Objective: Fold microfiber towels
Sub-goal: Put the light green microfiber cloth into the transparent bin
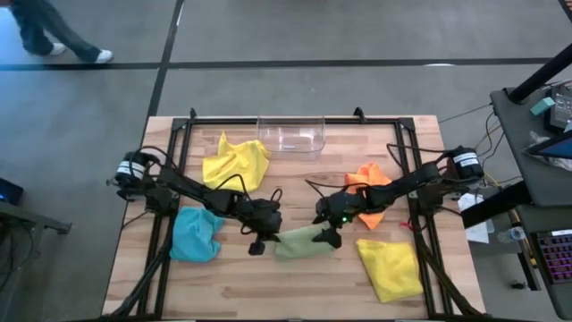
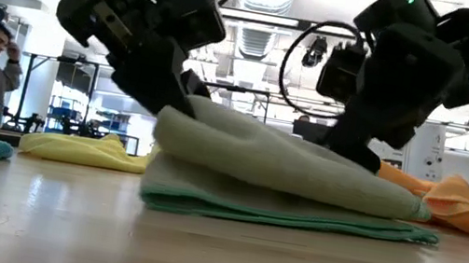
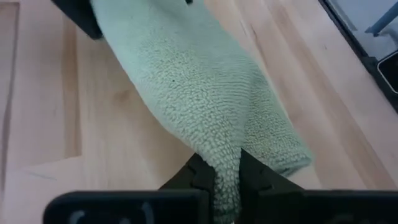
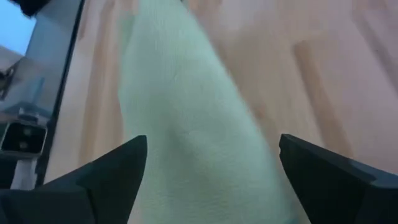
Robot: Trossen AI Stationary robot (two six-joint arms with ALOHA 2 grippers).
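Five soft microfiber towels lie on the wooden table (image 1: pixel 295 295), and each can be counted in the high view. There are two yellow ones: one crumpled yellow towel (image 1: pixel 236 164) in the upper left part of the table, and one flatter yellow towel (image 1: pixel 391 268) at the lower right. There is one light blue towel (image 1: pixel 196 234) at the lower left, one orange towel (image 1: pixel 368 178) at the right of centre, partly under the right arm, and one pale green towel (image 1: pixel 301 241) at the lower centre, between the two grippers. In the low view the pale green towel is folded over, its upper layer resting on the lower one. The left gripper (image 3: pixel 227 186) is closed and pinches an edge of the pale green towel between its two dark fingers. The right gripper (image 4: pixel 211 168) is at the other end of the same towel, with its fingers spread wide apart over the cloth, and it holds nothing. One clear plastic bin (image 1: pixel 290 134) stands at the upper centre edge of the table.
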